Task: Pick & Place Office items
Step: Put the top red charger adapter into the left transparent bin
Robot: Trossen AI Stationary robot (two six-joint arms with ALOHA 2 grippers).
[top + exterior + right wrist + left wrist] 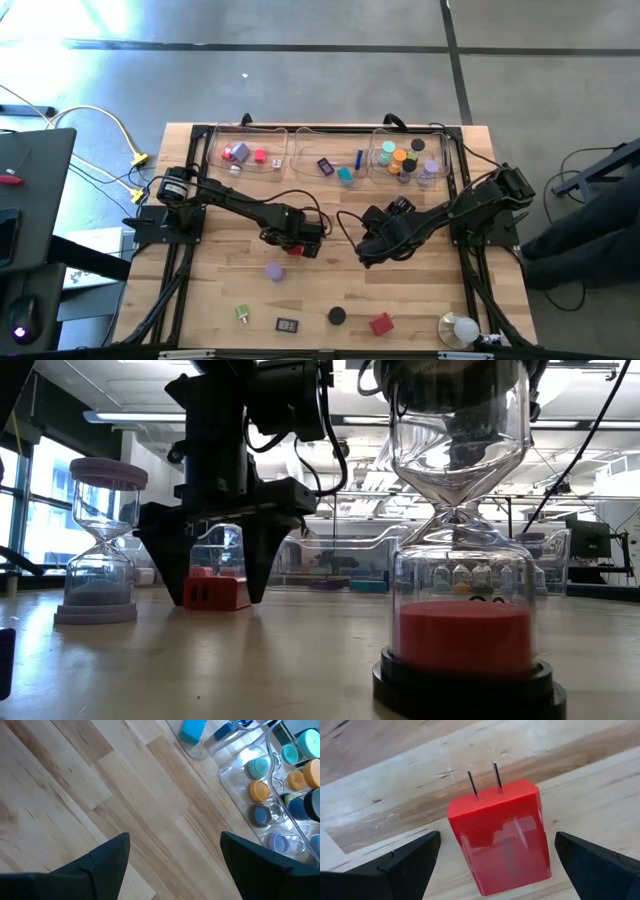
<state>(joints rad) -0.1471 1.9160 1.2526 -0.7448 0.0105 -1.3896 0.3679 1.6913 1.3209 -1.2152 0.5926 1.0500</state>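
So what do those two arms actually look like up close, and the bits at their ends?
Both arms are dark, nearly black, built of chunky jointed segments with thin black cables looping alongside. The left tool and right tool each end in two flat, matte black fingers that taper to wedge-like points. No markings are visible on them.

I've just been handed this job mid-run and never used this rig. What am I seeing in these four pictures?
Two dark robot arms work at a wooden table. One picture looks straight down, one sits at table height, and one rides on each wrist. The left gripper is down at the table with open jaws either side of a red plug, not yet closed on it. The right gripper hovers open and empty over bare wood. Clear trays along the far edge already hold sorted pieces. Sand timers, a red block and a white bulb lie nearer.
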